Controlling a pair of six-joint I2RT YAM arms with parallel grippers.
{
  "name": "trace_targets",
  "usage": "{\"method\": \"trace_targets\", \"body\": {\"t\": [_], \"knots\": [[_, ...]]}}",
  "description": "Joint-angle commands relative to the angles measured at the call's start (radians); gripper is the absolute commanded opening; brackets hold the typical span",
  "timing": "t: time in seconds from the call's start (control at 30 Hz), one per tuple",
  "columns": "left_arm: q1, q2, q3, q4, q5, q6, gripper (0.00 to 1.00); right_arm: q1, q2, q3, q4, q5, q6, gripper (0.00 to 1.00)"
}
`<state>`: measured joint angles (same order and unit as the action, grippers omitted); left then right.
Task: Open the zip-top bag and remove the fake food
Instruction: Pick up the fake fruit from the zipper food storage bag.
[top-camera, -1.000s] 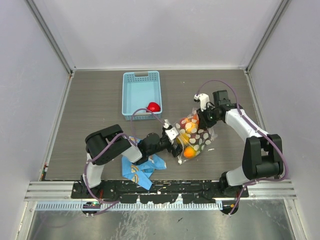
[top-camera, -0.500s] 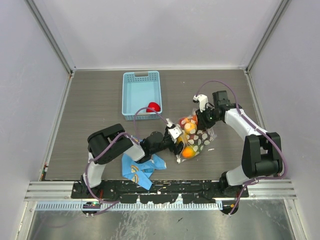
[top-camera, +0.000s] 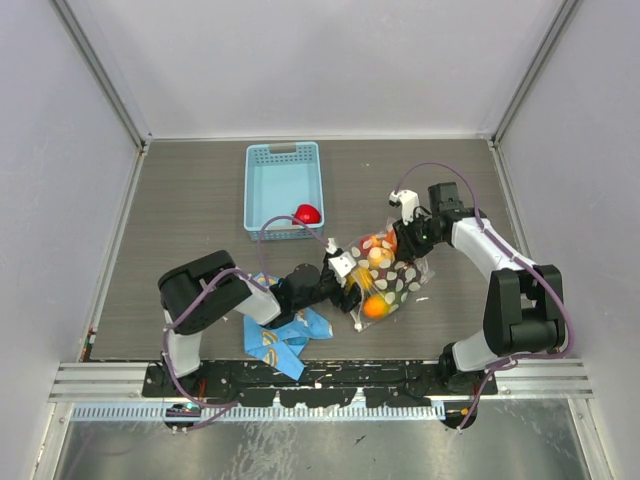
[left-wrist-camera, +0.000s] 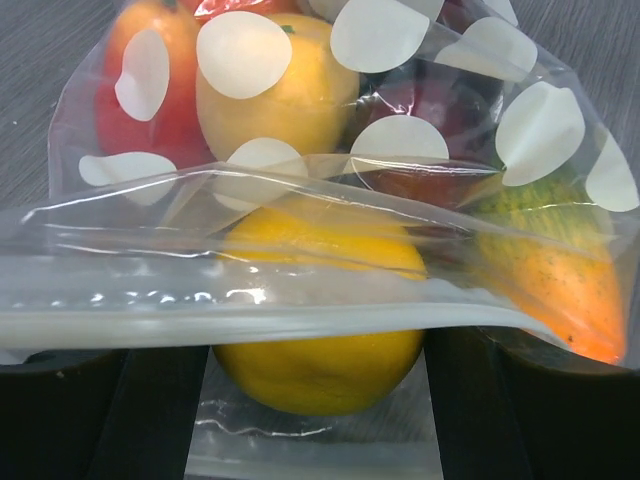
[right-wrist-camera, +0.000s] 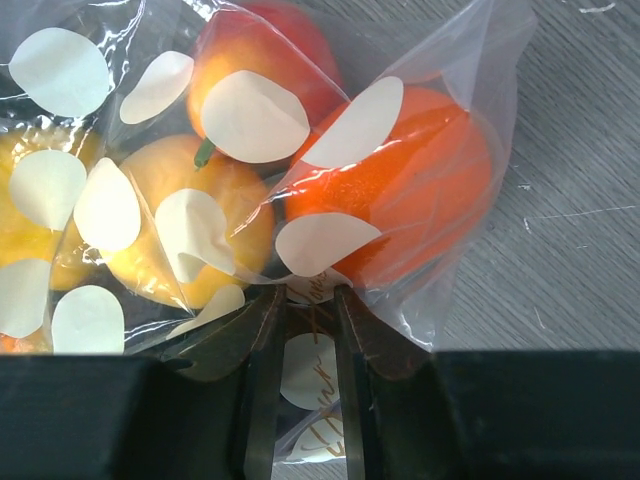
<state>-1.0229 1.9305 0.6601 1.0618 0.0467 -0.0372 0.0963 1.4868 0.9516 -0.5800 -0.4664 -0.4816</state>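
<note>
The zip-top bag (top-camera: 388, 275), a clear plastic pouch with white polka dots and a white zip strip (left-wrist-camera: 250, 305), lies on the grey wood-grain table (top-camera: 180, 200) at about 4 o'clock from its middle. It bulges with the fake food (top-camera: 377, 307), small glossy plastic fruits in red, orange and yellow.

From the left, a crumpled blue cartoon-print cloth (top-camera: 285, 340) lies at 7 o'clock near the table's edge. A light blue slotted plastic basket (top-camera: 262, 190) stands at 11 o'clock, with one red fruit (top-camera: 308, 213) at its 5 o'clock corner.

The left gripper (top-camera: 352, 288) meets the bag's 9 o'clock end, its mouth. Its jaws stand wide on either side of a yellow fruit (left-wrist-camera: 320, 370) under the zip strip; whether they press it I cannot tell. The right gripper (right-wrist-camera: 310, 297), at the bag's 1 o'clock corner, is opening around a fold of film.

The film looks thin, limp and slippery, and the fruits light, hard and apt to roll. The stiffer zip strip or a corner fold seems the best hold. Open table lies toward 12 and 3 o'clock; the cloth and the near edge crowd 6 o'clock.
</note>
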Motion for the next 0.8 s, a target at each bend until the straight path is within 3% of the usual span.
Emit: {"method": "trace_targets", "body": {"t": [0.0,0.3,0.77], "knots": [[-0.003,-0.092,-0.021,-0.022,-0.015,-0.079,0.39,-0.02,-0.012,-0.007,0.0,-0.022,-0.026,0.32],[-0.001,-0.237,0.011,-0.385,0.001,-0.161,0.37,-0.04,-0.038,0.005,-0.029,-0.121,-0.063,0.43],[0.015,-0.395,0.052,-0.702,0.026,-0.199,0.35,-0.069,-0.063,0.012,-0.052,-0.202,-0.089,0.47]]}}
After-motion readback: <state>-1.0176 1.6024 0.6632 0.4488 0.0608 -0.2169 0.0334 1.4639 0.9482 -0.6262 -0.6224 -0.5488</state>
